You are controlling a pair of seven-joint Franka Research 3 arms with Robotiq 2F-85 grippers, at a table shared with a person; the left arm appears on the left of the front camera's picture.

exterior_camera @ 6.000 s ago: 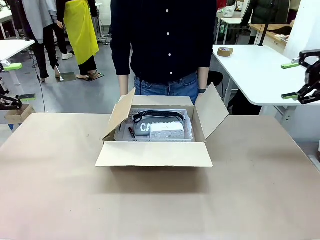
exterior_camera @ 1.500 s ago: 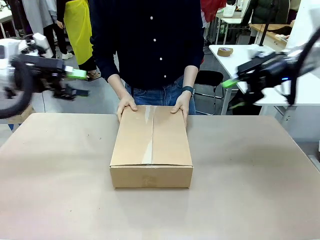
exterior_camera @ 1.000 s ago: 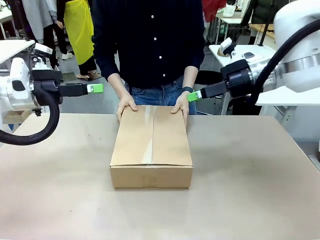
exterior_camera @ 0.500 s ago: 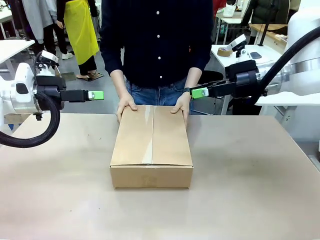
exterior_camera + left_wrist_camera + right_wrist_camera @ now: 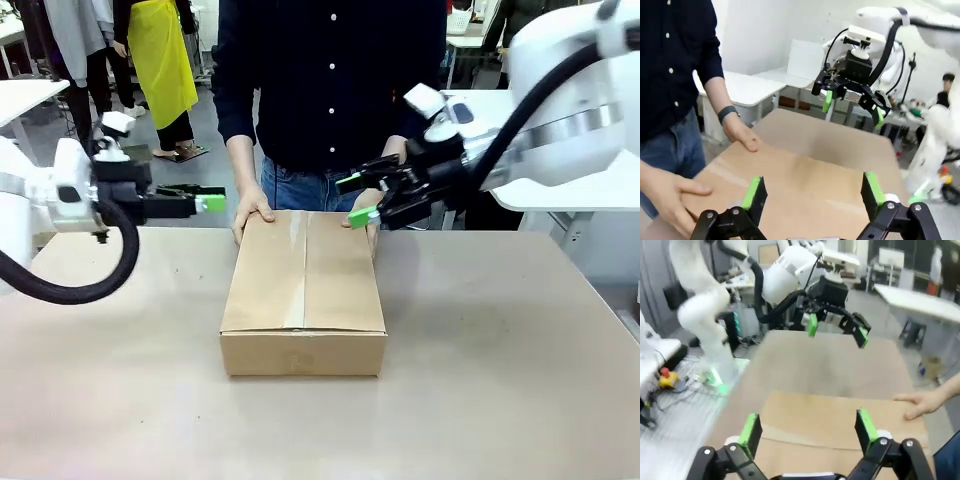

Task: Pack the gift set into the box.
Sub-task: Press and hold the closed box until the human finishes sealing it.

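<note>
Flaps are down on the box [image 5: 303,285], which sits flat on the worktop [image 5: 500,380] midway along its far edge, long side running toward me. Whatever is inside is hidden under the closed top, so I can only judge that the gift set is already in there. The person across the table presses the far end of the top with both hands, one [image 5: 252,212] at the box's far left corner, the other [image 5: 743,138], wearing a wristwatch, at its far right corner. My left gripper [image 5: 812,191] hangs off the box's left side above the worktop, fingers wide apart and empty. My right gripper [image 5: 355,199] hovers just beside the person's hand at the far right corner, fingers apart too, gripping nothing. By my reckoning packing is all but finished; what may remain is holding down or sealing the centre seam [image 5: 298,262].
</note>
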